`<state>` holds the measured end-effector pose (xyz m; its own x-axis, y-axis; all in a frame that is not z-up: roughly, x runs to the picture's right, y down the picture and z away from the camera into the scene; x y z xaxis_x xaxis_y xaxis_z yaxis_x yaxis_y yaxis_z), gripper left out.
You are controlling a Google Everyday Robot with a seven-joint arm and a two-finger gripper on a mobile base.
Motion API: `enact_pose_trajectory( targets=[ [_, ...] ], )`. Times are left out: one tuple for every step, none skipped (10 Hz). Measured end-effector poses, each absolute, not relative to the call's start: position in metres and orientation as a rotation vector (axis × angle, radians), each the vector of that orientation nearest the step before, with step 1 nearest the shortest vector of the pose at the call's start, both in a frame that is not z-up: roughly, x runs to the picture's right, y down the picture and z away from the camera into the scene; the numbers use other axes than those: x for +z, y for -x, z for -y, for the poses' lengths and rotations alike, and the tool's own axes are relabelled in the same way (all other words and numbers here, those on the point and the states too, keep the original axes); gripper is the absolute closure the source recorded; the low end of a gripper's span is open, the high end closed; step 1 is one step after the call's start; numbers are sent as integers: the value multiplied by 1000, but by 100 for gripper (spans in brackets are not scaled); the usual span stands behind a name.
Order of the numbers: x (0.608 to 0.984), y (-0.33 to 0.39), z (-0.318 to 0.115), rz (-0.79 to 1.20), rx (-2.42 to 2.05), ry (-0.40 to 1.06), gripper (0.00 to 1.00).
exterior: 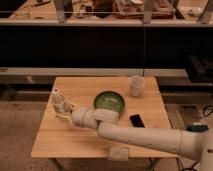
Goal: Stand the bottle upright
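The bottle (57, 98), whitish with a small white cap, stands roughly upright near the left edge of the wooden table (75, 142). My gripper (63, 107) is at its lower right side, shut on the bottle's body. My pale arm (145, 136) reaches in low across the table from the lower right. The bottle's base is hidden behind the gripper.
A green bowl (110, 101) sits at the table's middle, just right of my wrist. A white cup (136, 86) stands at the back right. A small dark object (136, 120) lies right of the bowl. A pale block (118, 152) rests at the front edge.
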<state>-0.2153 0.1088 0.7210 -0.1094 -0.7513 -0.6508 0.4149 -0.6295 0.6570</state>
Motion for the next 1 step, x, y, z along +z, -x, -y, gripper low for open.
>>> enact_pose_trajectory(
  targets=[
    [722, 213, -120, 379, -1848, -1380, 100]
  ],
)
